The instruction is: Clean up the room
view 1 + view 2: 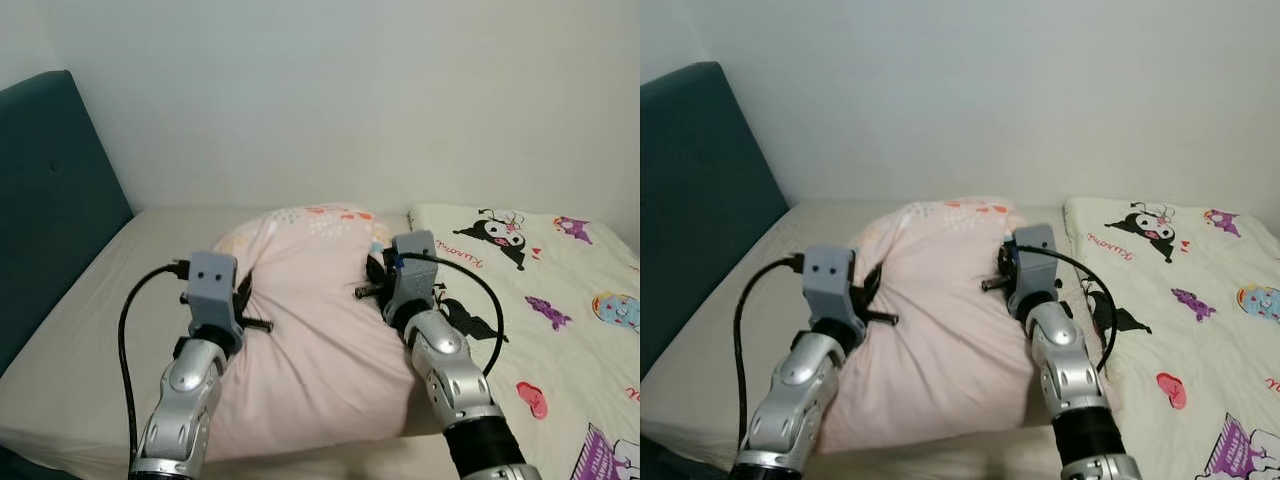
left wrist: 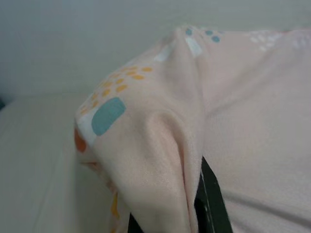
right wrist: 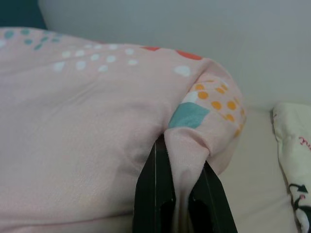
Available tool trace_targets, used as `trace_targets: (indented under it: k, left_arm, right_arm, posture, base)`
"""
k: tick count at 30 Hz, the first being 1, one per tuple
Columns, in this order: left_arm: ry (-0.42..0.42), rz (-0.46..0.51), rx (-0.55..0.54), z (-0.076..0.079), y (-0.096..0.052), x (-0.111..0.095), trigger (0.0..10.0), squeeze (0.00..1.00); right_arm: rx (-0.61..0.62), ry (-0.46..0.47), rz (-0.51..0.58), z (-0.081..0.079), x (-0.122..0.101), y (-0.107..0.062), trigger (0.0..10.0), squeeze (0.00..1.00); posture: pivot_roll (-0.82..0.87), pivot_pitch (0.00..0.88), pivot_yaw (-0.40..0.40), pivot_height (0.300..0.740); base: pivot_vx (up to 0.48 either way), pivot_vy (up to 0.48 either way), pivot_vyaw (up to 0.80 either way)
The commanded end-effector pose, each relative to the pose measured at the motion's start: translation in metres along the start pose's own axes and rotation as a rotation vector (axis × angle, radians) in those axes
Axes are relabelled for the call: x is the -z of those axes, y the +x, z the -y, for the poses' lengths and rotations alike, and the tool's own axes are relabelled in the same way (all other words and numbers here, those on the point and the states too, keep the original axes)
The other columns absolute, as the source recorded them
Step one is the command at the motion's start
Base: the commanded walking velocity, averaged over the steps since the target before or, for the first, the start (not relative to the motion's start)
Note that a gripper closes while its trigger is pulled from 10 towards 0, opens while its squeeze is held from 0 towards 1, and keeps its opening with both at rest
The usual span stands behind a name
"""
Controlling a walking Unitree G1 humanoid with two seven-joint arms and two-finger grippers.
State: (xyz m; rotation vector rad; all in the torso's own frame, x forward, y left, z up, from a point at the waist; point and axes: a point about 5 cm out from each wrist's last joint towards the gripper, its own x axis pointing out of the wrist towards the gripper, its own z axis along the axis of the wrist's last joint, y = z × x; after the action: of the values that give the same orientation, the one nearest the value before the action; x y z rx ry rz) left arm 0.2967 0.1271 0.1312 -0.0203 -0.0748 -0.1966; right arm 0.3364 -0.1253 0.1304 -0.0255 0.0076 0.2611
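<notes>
Left eye view: A pink pillow (image 1: 320, 320) is held up over the beige bed sheet (image 1: 90, 330), centred between the two arms. The left gripper (image 1: 243, 290) sits at the pillow's left edge and the right gripper (image 1: 377, 272) at its right edge, toward the far corner. A teal headboard (image 1: 50, 200) bounds the bed on the left; a white wall (image 1: 350, 90) bounds the far side. A cartoon-print blanket (image 1: 560, 310) covers the bed to the right of the pillow, its edge just beside the right arm. Bare sheet lies left of the pillow, between it and the headboard, and in a narrow strip on the far side.

Right eye view: Same layout. The pillow's near edge hangs close to the near edge of the bed.

Left wrist view: The left gripper's fingers (image 2: 210, 204) are clenched on a raised fold of pillow fabric at a corner printed with orange dots and a teal patch. Bare sheet lies beyond that corner.

Right wrist view: The right gripper's fingers (image 3: 153, 194) pinch a fold of pillow fabric between them, at a corner with orange dots and a teal patch. The blanket's edge lies near, apart from the pillow.
</notes>
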Motion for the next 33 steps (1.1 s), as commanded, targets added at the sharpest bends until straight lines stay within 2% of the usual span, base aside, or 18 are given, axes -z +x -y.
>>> trace_targets:
  k: [1, 4, 8, 11, 19, 33]
  left_arm:
    - [0.026, -0.031, -0.004, 0.003, -0.001, 0.003, 10.0, 0.00]
    - [-0.013, -0.060, 0.012, 0.007, -0.002, 0.008, 10.0, 0.00]
    - [-0.004, -0.088, -0.010, 0.009, -0.004, 0.013, 10.0, 0.00]
    - [0.034, -0.046, 0.014, 0.009, -0.004, 0.011, 10.0, 0.00]
    - [0.067, -0.031, 0.033, 0.011, -0.003, 0.008, 10.0, 0.00]
    - [0.073, -0.023, 0.031, 0.012, -0.002, 0.008, 10.0, 0.00]
  right_arm:
    - [0.007, -0.008, 0.040, -0.003, -0.003, 0.000, 10.0, 0.00]
    - [0.028, -0.019, 0.024, -0.001, 0.002, -0.002, 10.0, 0.00]
    - [0.043, -0.009, 0.011, 0.001, 0.007, -0.005, 10.0, 0.00]
    - [0.092, -0.019, -0.019, 0.008, 0.016, -0.008, 10.0, 0.00]
    - [0.130, 0.005, -0.038, 0.012, 0.022, -0.011, 10.0, 0.00]
    - [0.146, 0.015, -0.043, 0.016, 0.024, -0.011, 10.0, 0.00]
  posture:
    - [-0.03, 0.000, 0.006, 0.740]
    - [-0.03, 0.000, 0.010, 0.740]
    - [-0.03, 0.000, 0.013, 0.740]
    - [-0.03, 0.000, 0.013, 0.740]
    - [-0.03, 0.000, 0.017, 0.740]
    - [-0.03, 0.000, 0.013, 0.740]
  base:
    - [0.000, 0.000, 0.00]
    - [0.000, 0.000, 0.00]
    - [0.000, 0.000, 0.00]
    - [0.000, 0.000, 0.00]
    - [0.000, 0.000, 0.00]
    - [0.000, 0.000, -0.80]
